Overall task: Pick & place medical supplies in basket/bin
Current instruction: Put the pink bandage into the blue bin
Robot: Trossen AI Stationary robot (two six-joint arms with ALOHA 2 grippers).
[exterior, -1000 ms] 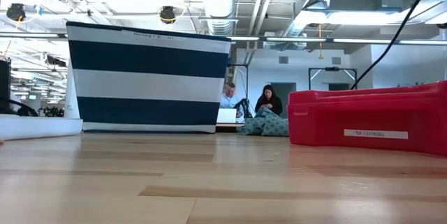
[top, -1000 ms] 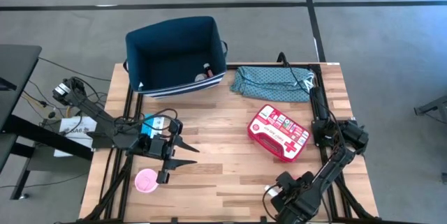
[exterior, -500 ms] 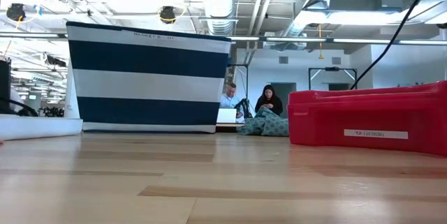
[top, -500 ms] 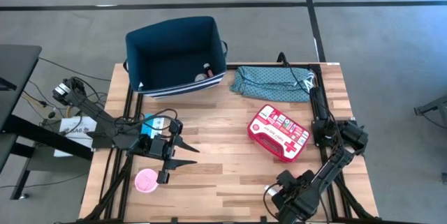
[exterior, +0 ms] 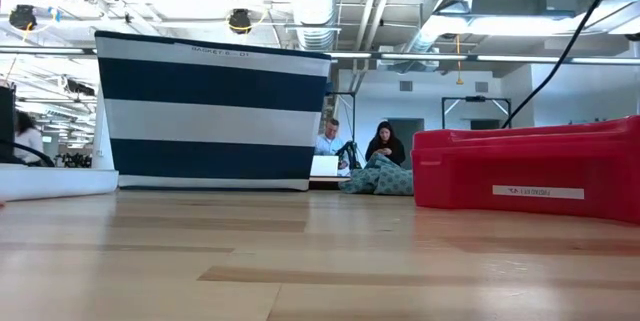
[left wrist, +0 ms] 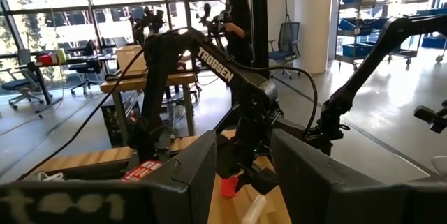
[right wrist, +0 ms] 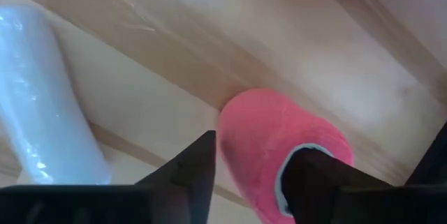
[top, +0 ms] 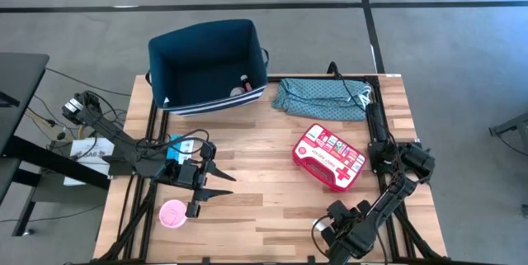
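My right gripper (right wrist: 251,182) is open, low over the table's near edge (top: 332,236). Its fingers point down on either side of the rim of the pink tape roll (right wrist: 279,133), which lies on the wood beside the white tube (right wrist: 49,105). My left gripper (top: 233,184) is open and waits near the table's left side. The pink round tub (top: 172,213) sits just on its near side, and a light-blue box (top: 176,148) is by its wrist. The red first-aid pouch (top: 328,157) lies flat right of centre. The navy bin (top: 208,65) stands at the far edge with small items inside. My right gripper comes at the pink tape roll from above, pointing down. One finger (right wrist: 318,182) overlaps the roll's rim by its hole (right wrist: 283,175). I cannot tell whether it touches the roll, which lies on the table.
The teal patterned cloth (top: 322,97) lies crumpled at the far right, next to the bin. Bare wood runs between the pouch and my left gripper. In the low view the striped bin wall (exterior: 210,111) and the pouch (exterior: 530,166) stand tall; people sit in the room behind.
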